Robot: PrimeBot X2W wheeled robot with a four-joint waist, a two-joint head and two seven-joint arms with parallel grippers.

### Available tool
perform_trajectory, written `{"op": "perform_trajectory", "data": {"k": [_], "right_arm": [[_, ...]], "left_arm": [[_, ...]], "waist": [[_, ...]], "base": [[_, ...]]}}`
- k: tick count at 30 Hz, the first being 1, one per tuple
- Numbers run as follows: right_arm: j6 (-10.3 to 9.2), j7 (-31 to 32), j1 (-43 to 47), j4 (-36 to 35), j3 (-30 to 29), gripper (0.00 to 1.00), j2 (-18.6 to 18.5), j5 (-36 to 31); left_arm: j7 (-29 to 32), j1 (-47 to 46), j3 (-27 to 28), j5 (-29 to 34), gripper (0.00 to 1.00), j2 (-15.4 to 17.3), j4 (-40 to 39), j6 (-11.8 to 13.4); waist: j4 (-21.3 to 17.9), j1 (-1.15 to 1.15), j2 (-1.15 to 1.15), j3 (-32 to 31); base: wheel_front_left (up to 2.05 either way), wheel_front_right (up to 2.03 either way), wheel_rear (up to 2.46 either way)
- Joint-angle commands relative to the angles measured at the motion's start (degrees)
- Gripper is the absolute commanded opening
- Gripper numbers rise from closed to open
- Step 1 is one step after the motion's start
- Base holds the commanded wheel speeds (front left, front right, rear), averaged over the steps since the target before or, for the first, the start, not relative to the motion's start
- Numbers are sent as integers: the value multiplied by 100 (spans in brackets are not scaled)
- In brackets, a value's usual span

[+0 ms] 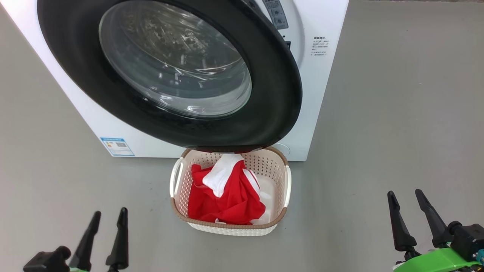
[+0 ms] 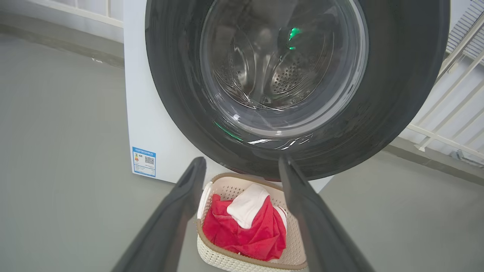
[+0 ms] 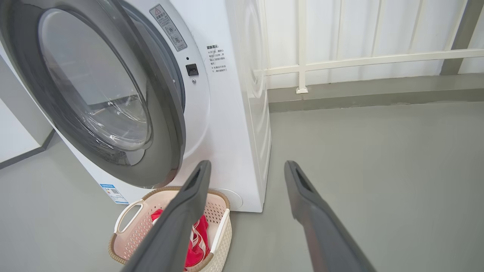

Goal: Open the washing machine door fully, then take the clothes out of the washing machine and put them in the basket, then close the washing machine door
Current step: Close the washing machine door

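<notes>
Item: washing machine door (image 1: 272,94), upper centre, ajar. Red clothes (image 1: 227,200) in basket (image 1: 280,217), lower centre. The left gripper (image 1: 109,214) and right gripper (image 1: 404,193) both have fingers apart, empty. Push the black ring squarely until you judge it latched.

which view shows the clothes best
Head view: the clothes lie uncovered in the basket, seen from above. Left wrist view shows them framed by the left gripper; right wrist view hides most behind the right gripper.

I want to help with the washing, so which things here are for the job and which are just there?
For the job: washer, door, clothes, basket.
Just there: railing, floor.
</notes>
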Motion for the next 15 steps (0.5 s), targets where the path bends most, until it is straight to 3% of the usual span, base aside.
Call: {"op": "perform_trajectory", "data": {"k": [1,8,15], "right_arm": [[36,-37,-57,-158,83,100,-93,18],[36,-37,-27,-174,5,100,-68,33],[36,-37,26,-162,-20,100,-37,32]], "left_arm": [[-70,-26,328,319,100,32,-222,-32],[-70,207,744,1558,100,-313,-649,-32],[-70,346,787,1800,100,-468,-629,-32]], "waist": [[6,0,0,-6],[9,0,0,-23],[-8,0,0,-26]], "base": [[0,0,0],[0,0,0],[0,0,0]]}}
